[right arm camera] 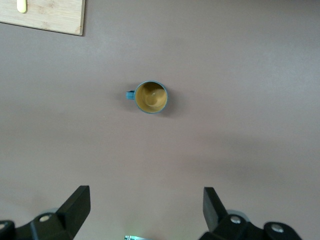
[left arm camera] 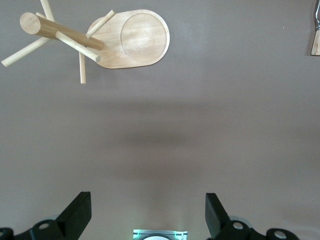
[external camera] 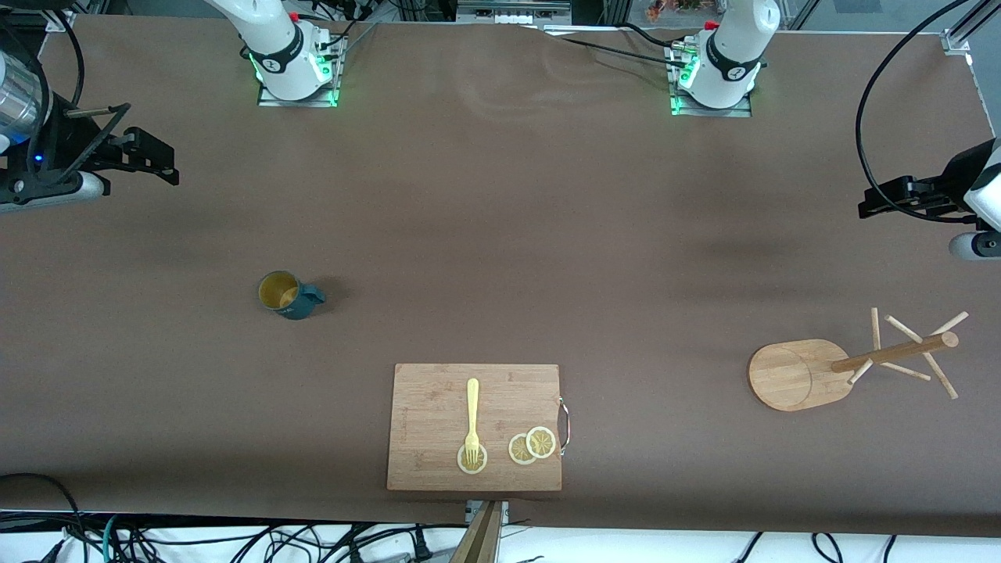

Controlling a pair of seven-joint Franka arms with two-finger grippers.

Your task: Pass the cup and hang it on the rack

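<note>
The cup, a small dark teal mug with a tan inside, stands upright on the brown table toward the right arm's end, its handle toward the table's middle. It also shows in the right wrist view. The rack, a light wooden mug tree with thin pegs, stands on its bamboo base toward the left arm's end and shows in the left wrist view. My right gripper hangs open and empty above the table, apart from the cup. My left gripper hangs open and empty above the table near the rack.
A wooden cutting board with a metal handle lies near the front edge, between cup and rack. On it lie a yellow fork and lemon slices. The board's corners show in both wrist views.
</note>
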